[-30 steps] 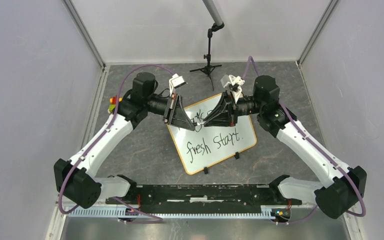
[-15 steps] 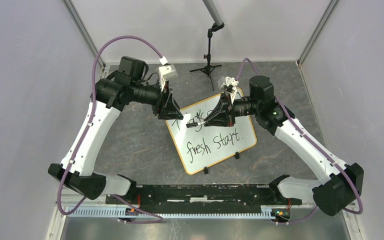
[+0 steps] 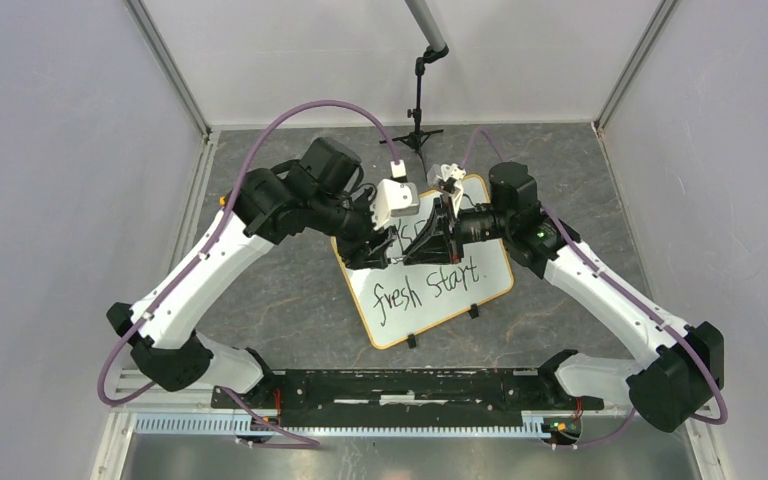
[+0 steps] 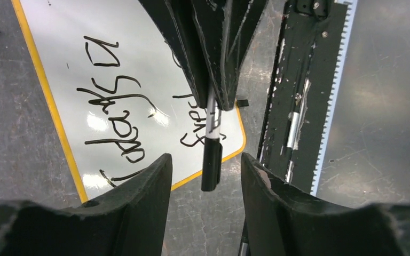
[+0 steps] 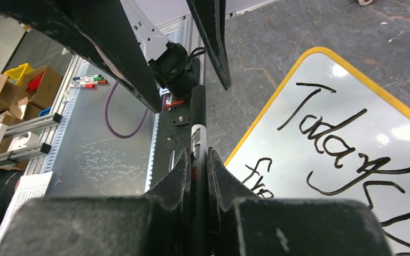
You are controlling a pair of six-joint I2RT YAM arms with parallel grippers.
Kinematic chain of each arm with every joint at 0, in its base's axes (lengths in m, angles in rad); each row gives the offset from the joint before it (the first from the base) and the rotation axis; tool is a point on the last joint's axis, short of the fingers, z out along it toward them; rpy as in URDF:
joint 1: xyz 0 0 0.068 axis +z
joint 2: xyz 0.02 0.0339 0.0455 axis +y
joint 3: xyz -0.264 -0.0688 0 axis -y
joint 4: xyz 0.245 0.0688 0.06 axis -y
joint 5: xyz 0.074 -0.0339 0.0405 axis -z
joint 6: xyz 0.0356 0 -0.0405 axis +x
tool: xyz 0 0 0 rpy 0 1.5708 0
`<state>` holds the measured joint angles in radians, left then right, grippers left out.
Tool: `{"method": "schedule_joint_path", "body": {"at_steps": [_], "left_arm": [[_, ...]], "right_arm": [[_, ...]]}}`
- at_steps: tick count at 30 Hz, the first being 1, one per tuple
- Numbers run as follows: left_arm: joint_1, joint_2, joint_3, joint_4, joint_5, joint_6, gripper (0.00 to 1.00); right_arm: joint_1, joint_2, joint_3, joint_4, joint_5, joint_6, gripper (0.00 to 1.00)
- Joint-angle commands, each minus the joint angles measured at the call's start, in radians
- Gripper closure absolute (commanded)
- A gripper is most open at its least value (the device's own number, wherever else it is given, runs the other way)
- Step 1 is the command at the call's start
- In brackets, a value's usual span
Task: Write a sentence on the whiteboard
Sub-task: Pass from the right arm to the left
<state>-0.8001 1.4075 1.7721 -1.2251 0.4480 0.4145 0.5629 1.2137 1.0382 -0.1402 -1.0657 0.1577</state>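
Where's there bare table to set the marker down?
Bare table: between the left arm and the whiteboard's left rim; the strip between its clip feet and the black base rail; the far right corner beyond the right arm. Crowded: the board's top half, where left gripper and right gripper meet around the marker.

a: left end effector (image 4: pixel 204 159)?
b: jaws apart, facing the right one.
a: right end effector (image 5: pixel 198 159)?
b: clamped on a marker (image 5: pixel 198 109). both arms bend inward, wrists nearly meeting.
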Motion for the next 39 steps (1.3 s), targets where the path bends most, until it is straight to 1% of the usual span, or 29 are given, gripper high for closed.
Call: {"method": "schedule_joint_path", "body": {"at_steps": [1, 5, 8, 11, 13, 15, 19, 21, 23, 26, 27, 30, 31, 33, 35, 37, 38, 39], "left_arm": [[-0.054, 0.027, 0.024, -0.009, -0.094, 0.049, 0.46], [-0.072, 0.037, 0.017, 0.009, -0.126, 0.053, 0.52], [-0.084, 0.042, 0.013, 0.011, -0.129, 0.061, 0.54], [-0.097, 0.048, 0.010, 0.014, -0.122, 0.059, 0.59], [-0.100, 0.052, 0.007, 0.020, -0.116, 0.052, 0.66], [-0.100, 0.055, 0.006, 0.025, -0.103, 0.037, 0.76], [-0.098, 0.049, -0.020, 0.026, -0.083, 0.021, 0.89], [-0.089, 0.043, -0.039, 0.025, -0.082, 0.012, 0.97], [-0.063, 0.037, -0.052, 0.026, -0.063, -0.002, 0.98], [0.004, 0.024, -0.063, 0.028, -0.002, -0.028, 0.98], [0.033, 0.017, -0.067, 0.031, 0.021, -0.034, 0.98], [0.128, -0.002, -0.086, 0.052, 0.088, -0.059, 0.98], [0.162, -0.005, -0.091, 0.057, 0.107, -0.064, 0.98], [0.241, -0.013, -0.097, 0.059, 0.138, -0.066, 0.98], [0.323, -0.015, -0.101, 0.060, 0.174, -0.064, 0.98], [0.407, -0.016, -0.103, 0.062, 0.178, -0.055, 0.98], [0.451, -0.017, -0.109, 0.068, 0.179, -0.055, 0.98], [0.509, -0.014, -0.114, 0.071, 0.184, -0.056, 0.98]], "right_arm": [[0.008, -0.030, -0.005, 0.063, 0.007, 0.035, 1.00], [0.014, -0.031, -0.008, 0.075, -0.007, 0.048, 1.00], [0.019, -0.032, -0.016, 0.097, -0.019, 0.065, 1.00], [0.023, -0.030, -0.024, 0.109, -0.024, 0.073, 1.00], [0.023, -0.027, -0.023, 0.110, -0.025, 0.073, 1.00], [0.023, -0.026, -0.021, 0.111, -0.029, 0.072, 1.00], [0.023, -0.021, -0.009, 0.114, -0.046, 0.079, 1.00], [0.021, -0.015, 0.003, 0.103, -0.047, 0.067, 0.96], [0.013, -0.009, 0.017, 0.081, -0.045, 0.051, 0.89], [-0.019, 0.003, 0.037, 0.073, -0.047, 0.054, 0.87], [-0.035, 0.009, 0.041, 0.071, -0.044, 0.054, 0.84], [-0.095, 0.021, 0.060, 0.071, -0.030, 0.063, 0.58], [-0.114, 0.025, 0.068, 0.071, -0.029, 0.065, 0.53], [-0.155, 0.026, 0.082, 0.071, -0.026, 0.062, 0.43], [-0.194, 0.026, 0.098, 0.067, -0.026, 0.050, 0.38], [-0.240, 0.030, 0.128, 0.019, -0.017, 0.007, 0.28], [-0.262, 0.033, 0.148, -0.020, -0.015, -0.029, 0.21], [-0.287, 0.036, 0.166, -0.066, -0.013, -0.068, 0.16]]}}
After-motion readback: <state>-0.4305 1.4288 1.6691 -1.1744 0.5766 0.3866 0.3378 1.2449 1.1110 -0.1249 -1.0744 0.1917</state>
